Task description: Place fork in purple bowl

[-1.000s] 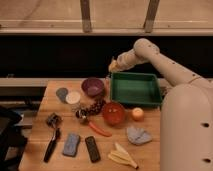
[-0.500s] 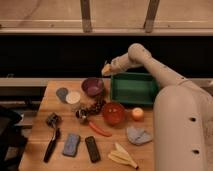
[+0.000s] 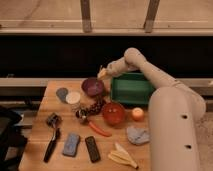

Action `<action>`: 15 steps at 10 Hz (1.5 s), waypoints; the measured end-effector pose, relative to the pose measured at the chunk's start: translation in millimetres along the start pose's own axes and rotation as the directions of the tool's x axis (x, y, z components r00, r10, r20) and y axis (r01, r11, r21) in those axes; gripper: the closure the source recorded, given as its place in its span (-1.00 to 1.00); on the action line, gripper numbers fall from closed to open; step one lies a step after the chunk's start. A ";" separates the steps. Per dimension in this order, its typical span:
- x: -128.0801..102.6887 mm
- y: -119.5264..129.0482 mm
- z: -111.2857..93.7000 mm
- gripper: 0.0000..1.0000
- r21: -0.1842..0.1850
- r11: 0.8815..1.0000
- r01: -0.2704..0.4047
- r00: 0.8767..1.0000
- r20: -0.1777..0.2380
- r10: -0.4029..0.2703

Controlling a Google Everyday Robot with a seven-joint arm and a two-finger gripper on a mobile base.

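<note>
the gripper (image 3: 103, 73), fingers closed on the fork (image 3: 101, 71), is hovering mid-frame beside the purple bowl (image 3: 93, 86); it should centre over the hollow before releasing.

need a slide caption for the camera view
Shut end effector hovers just above the purple bowl, beside the green bin.

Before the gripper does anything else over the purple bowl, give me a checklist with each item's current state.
1. Gripper near the purple bowl: ok, just above its right rim.
2. Gripper shut: ok.
3. Fork in the grip: cannot tell, no fork can be made out.
4. Bowl upright on the table: ok.
5. Bowl free of other items: ok, inside looks bare.
6. Green bin clear of the bowl: ok, it sits to the bowl's right.
</note>
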 end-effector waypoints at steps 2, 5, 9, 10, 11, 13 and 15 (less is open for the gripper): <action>-6.1 -0.8 12.4 1.00 -0.019 1.000 0.003 1.000 -0.006 -0.004; -19.9 -3.1 28.1 1.00 -0.050 0.999 0.010 1.000 0.006 -0.009; -25.2 -19.7 45.1 0.93 -0.079 0.997 0.011 1.000 0.016 -0.010; -24.7 -26.8 48.8 0.78 -0.082 0.997 0.009 1.000 0.016 -0.007; -23.1 -30.4 53.3 0.58 -0.084 0.996 0.011 1.000 0.011 -0.010; -24.8 -28.7 53.9 0.15 -0.092 0.996 0.020 1.000 0.010 -0.019; -27.0 -26.8 47.5 -0.24 -0.101 0.994 0.029 0.999 0.019 -0.027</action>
